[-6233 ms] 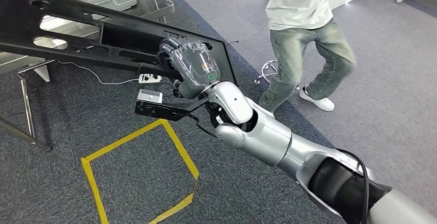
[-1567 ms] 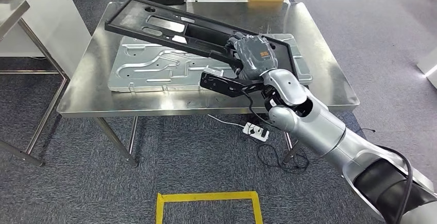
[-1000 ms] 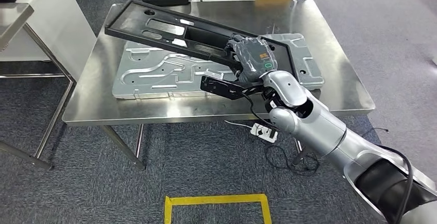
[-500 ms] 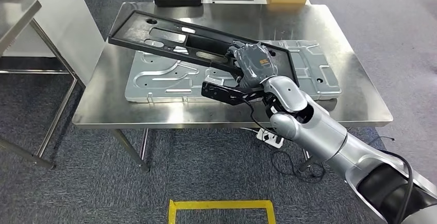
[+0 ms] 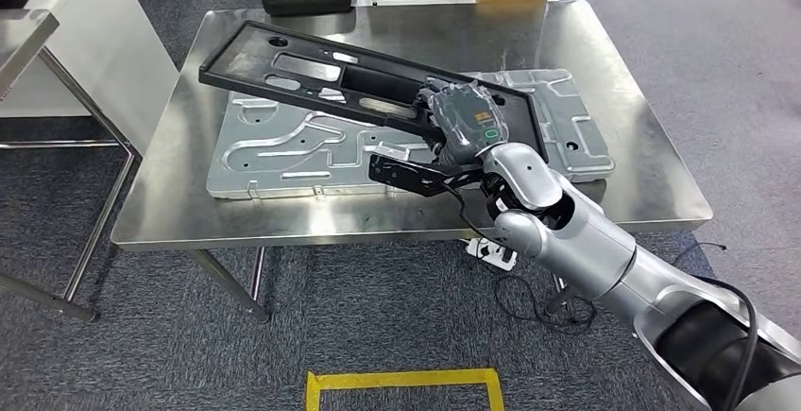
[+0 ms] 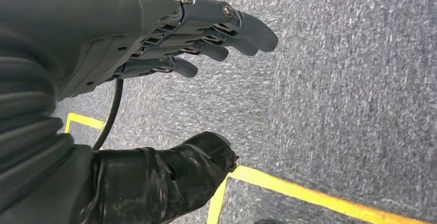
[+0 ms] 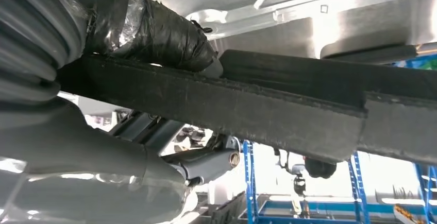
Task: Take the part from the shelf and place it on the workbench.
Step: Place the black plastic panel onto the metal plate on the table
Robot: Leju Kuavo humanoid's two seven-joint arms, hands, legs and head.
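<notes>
Fingers (image 5: 451, 109) of the right hand (image 5: 465, 126) are being wrapped round the black part (image 5: 312, 69), which is being held tilted over the silver panel (image 5: 283, 142) on the counter (image 5: 623, 128), frame centre. Left hand (image 6: 170, 44) is being kept spread, w/ nothing in it, above carpet.

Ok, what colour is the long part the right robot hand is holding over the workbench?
Black. The part shows best in the head view, gripped by the right robot hand.
</notes>
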